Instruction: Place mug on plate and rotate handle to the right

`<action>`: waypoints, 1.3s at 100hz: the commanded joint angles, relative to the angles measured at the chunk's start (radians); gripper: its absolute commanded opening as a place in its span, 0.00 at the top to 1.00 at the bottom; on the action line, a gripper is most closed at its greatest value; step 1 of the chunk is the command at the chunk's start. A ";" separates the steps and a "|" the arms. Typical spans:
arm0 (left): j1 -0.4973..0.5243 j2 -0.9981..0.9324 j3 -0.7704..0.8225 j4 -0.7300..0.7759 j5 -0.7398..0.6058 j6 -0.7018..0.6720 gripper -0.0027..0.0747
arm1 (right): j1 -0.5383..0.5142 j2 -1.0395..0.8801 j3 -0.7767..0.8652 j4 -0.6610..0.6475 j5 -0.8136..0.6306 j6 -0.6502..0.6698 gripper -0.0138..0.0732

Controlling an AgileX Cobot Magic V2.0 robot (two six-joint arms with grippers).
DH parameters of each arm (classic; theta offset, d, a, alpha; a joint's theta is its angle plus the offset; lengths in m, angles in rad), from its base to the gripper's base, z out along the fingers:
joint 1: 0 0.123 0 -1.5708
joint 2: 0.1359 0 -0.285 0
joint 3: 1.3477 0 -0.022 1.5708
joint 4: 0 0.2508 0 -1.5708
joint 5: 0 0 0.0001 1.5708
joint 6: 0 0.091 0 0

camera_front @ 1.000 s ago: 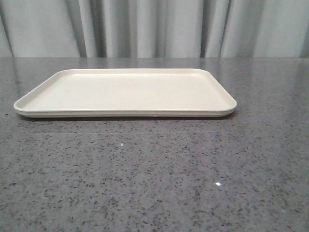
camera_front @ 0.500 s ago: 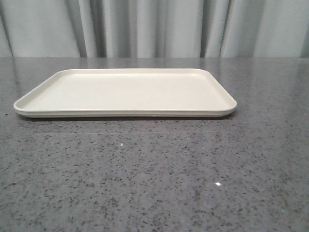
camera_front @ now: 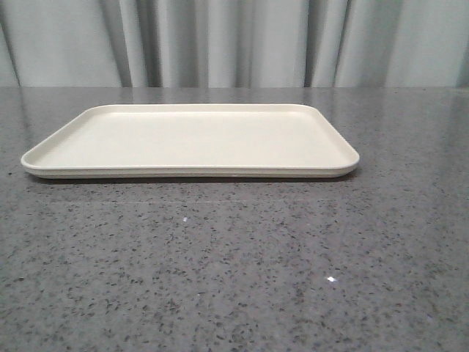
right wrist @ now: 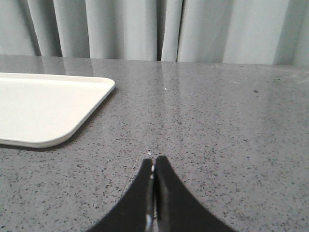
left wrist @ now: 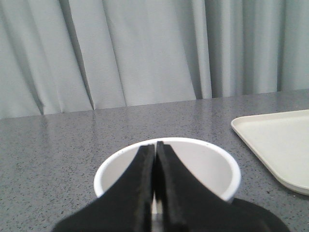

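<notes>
The cream plate (camera_front: 192, 171) lies empty on the grey table in the front view. Neither the mug nor either gripper shows there. In the left wrist view the white mug (left wrist: 210, 166) stands upright on the table, apart from the plate's corner (left wrist: 277, 145). My left gripper (left wrist: 155, 145) is shut and empty, its tips in front of the mug's open mouth. The handle and the smiley face are hidden. In the right wrist view my right gripper (right wrist: 153, 160) is shut and empty over bare table, beside the plate's corner (right wrist: 43, 108).
The speckled grey tabletop (camera_front: 234, 264) stretches in front of the plate. Grey curtains (camera_front: 234, 44) hang behind the table's far edge.
</notes>
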 commanded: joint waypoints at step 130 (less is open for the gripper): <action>-0.005 -0.030 0.007 -0.007 -0.072 -0.002 0.99 | 0.003 -0.021 0.000 0.014 -0.090 -0.007 0.92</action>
